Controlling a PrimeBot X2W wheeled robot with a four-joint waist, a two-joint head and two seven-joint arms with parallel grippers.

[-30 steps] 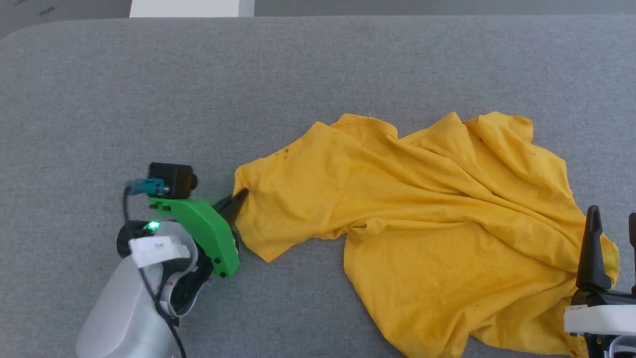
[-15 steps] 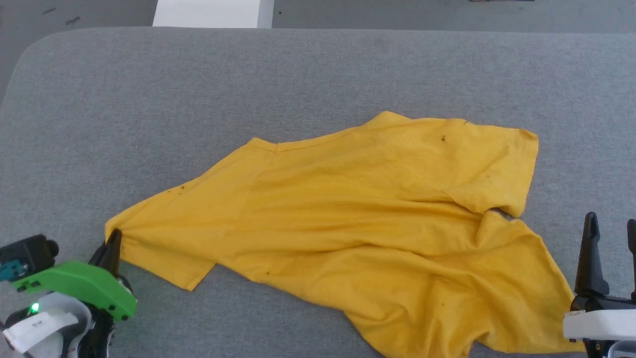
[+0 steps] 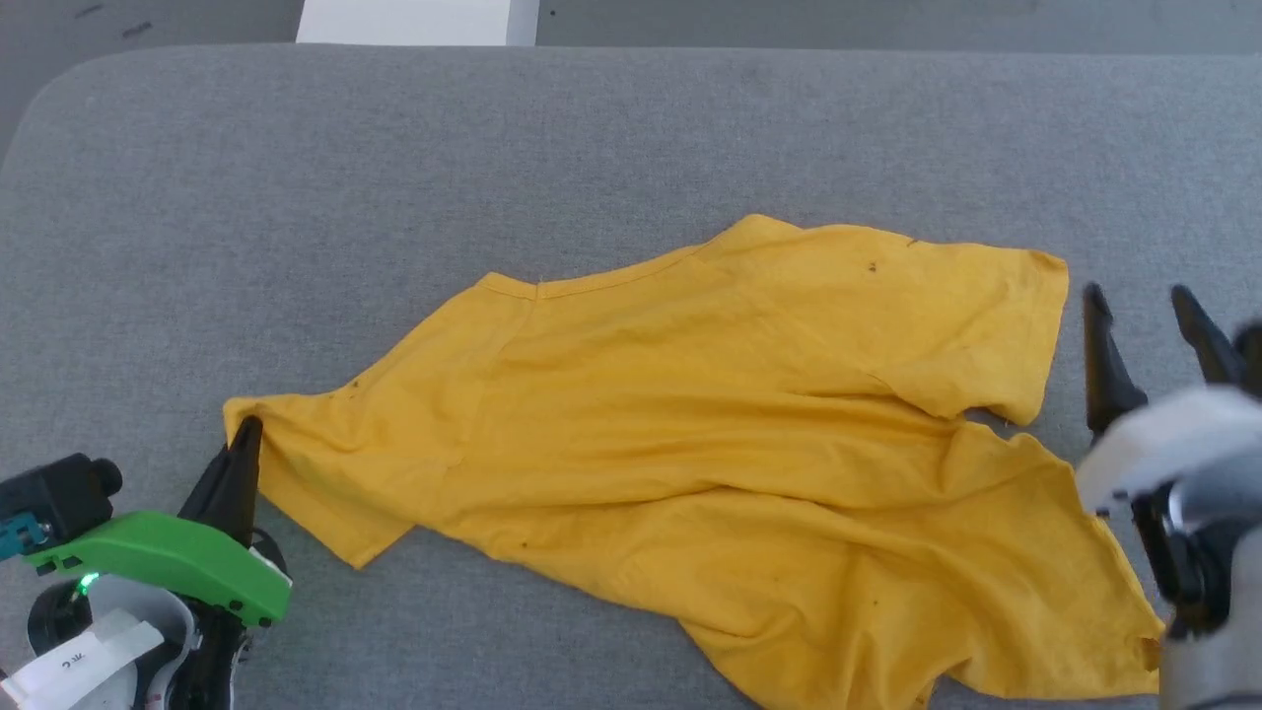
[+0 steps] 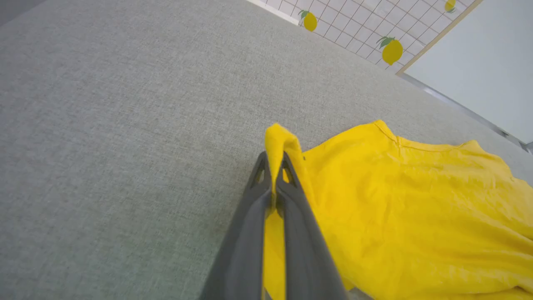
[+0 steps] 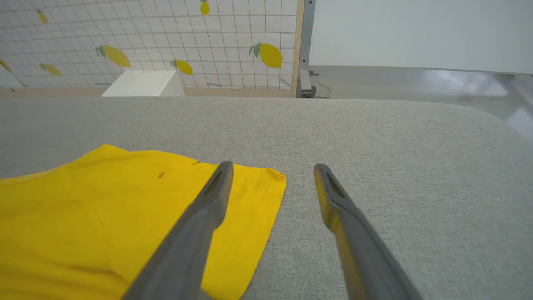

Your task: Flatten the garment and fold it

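Yellow shirt [image 3: 749,414] is pinched by a sleeve edge in the left gripper [image 3: 248,426], its far sleeve just beside the empty, wide-spread right gripper [image 3: 1137,293]; the thin pinch could be lost under tension.

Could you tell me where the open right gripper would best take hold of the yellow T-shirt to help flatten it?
Probably the sleeve hem nearest the right gripper, approached from the robot's right: that edge lies flat and free, opposite the sleeve that the left gripper pinches.
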